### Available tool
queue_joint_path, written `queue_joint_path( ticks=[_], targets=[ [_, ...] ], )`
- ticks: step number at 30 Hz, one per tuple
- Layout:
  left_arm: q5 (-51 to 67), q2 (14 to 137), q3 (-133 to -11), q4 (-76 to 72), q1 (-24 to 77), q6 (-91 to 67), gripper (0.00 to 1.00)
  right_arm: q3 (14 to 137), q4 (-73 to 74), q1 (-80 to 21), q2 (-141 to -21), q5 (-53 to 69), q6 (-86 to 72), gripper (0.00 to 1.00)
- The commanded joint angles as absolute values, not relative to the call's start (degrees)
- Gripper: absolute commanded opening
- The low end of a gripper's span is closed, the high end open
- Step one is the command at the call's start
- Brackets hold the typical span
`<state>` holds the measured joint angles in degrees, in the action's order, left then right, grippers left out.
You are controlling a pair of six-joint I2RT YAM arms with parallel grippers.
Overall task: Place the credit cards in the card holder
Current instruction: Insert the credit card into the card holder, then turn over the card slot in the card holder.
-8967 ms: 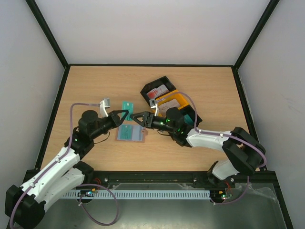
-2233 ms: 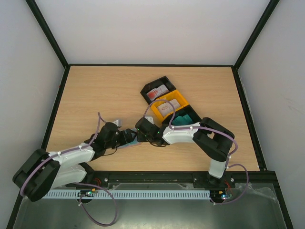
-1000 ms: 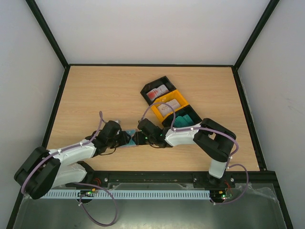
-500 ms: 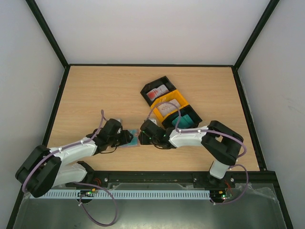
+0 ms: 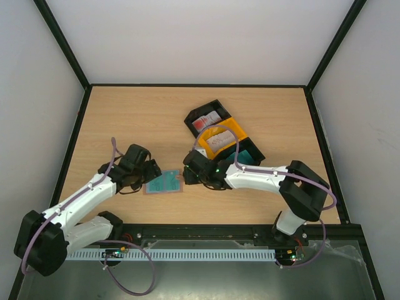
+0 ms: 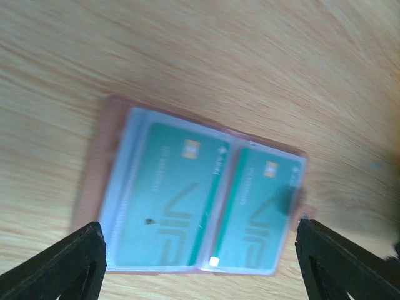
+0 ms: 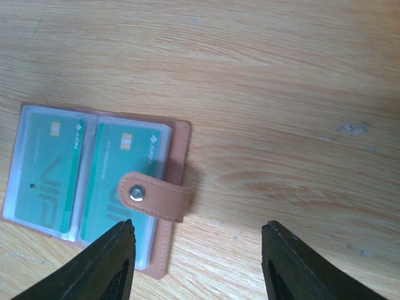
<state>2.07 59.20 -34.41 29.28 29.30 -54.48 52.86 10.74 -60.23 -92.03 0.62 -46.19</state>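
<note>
The left pincer (image 6: 199, 226) hangs released and empty over the open card holder (image 6: 97, 187), which lies flat on the near middle of the worktop (image 6: 250, 56) with two teal credit cards (image 6: 169, 206) seated in its clear pockets. The right pincer (image 7: 199, 226), likewise spread and empty, hovers just right of it by the snap strap (image 7: 153, 197). To go on well, I judge, one pincer should pin a bare edge of the holder while the other makes sure both cards are fully in, keeping clear of that strap.

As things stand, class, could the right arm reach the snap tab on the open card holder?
Probably yes: the open right end effector hovers beside the snap tab, with nothing covering it.
</note>
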Motion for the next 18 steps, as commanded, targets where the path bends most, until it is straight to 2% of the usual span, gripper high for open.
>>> queue_joint_path(
  ticks=[1,8,12,15,18],
  targets=[
    [-1.0,58.8,-33.2,34.4,25.4,-55.9,0.84,58.6,18.6,-60.1,-94.7,0.3,-42.9,0.54],
    [-0.9,57.0,-29.4,30.4,22.9,-57.3,0.81,61.1,18.6,-59.9,-96.7,0.1,-46.0,0.55],
    [-0.7,52.9,-25.4,25.5,22.8,-58.5,0.83,62.1,17.5,-60.0,-97.3,0.0,-48.5,0.54],
    [0.6,51.9,-26.4,25.8,22.3,-58.1,0.83,65.9,19.5,-60.0,-97.0,3.1,-49.7,0.54],
    [-2.4,51.5,-26.8,26.1,22.3,-56.1,0.82,64.1,16.5,-60.0,-95.2,3.2,-50.5,0.53]
  ],
)
